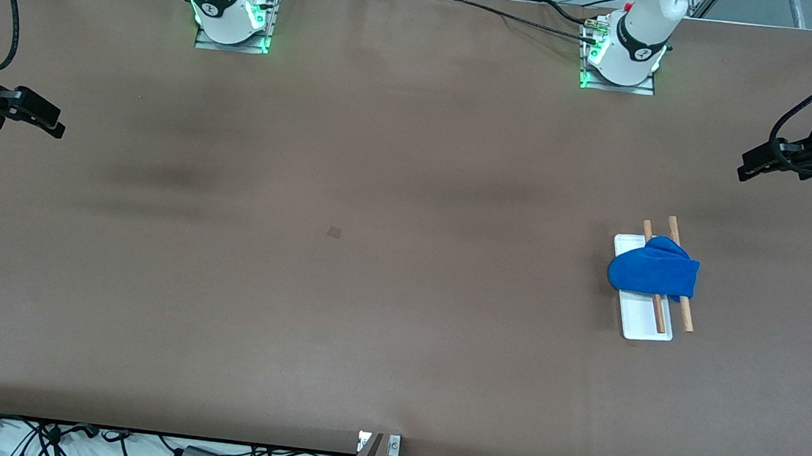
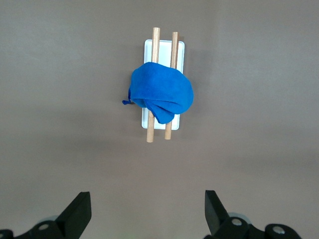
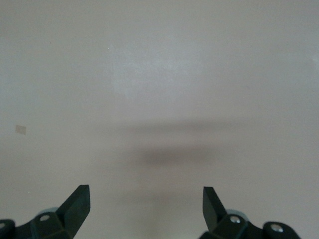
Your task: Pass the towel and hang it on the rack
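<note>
A blue towel (image 1: 653,275) is draped over the two wooden rods of the rack (image 1: 647,326), which stands on its white base toward the left arm's end of the table. The left wrist view shows the towel (image 2: 162,92) across both rods of the rack (image 2: 164,46). My left gripper (image 1: 749,170) is open and empty, up in the air at the left arm's end of the table; it also shows in the left wrist view (image 2: 148,209). My right gripper (image 1: 51,125) is open and empty, up at the right arm's end; it also shows in the right wrist view (image 3: 146,204).
The brown table (image 1: 369,313) carries a small square mark (image 1: 334,232) near its middle, also seen in the right wrist view (image 3: 20,129). The arm bases (image 1: 233,14) stand along the table's edge farthest from the front camera.
</note>
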Controlling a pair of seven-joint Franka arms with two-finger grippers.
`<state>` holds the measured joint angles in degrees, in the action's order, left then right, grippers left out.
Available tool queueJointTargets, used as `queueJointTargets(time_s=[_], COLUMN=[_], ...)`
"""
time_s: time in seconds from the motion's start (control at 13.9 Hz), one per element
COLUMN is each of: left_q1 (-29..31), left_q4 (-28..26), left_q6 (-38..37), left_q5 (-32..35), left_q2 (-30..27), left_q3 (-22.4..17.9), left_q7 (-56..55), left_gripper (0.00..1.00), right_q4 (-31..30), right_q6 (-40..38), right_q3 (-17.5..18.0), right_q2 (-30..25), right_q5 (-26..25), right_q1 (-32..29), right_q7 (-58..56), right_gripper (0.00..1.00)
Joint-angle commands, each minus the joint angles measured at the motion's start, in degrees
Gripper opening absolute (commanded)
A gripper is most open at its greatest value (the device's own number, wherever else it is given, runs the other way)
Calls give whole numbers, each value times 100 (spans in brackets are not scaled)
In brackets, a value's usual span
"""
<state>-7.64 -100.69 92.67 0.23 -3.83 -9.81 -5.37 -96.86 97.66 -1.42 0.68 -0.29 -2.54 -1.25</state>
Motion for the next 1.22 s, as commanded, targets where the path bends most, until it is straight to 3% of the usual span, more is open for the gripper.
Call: queueJointTargets(time_s=[0.0,1.15], left_q1=[-9,-9], left_q4=[-21,-12], left_q6=[41,32], left_q5=[136,118], left_q2=[-21,-13], left_q3=[32,32], left_q7=[-43,36], left_gripper=[100,100], right_q4=[-78,-114], right_q6=[34,25], right_q3=[2,2], right_q2=[-138,-147], right_q5=[-68,-77], right_q1=[34,60], right_q7=[-86,-95], right_gripper=[100,100])
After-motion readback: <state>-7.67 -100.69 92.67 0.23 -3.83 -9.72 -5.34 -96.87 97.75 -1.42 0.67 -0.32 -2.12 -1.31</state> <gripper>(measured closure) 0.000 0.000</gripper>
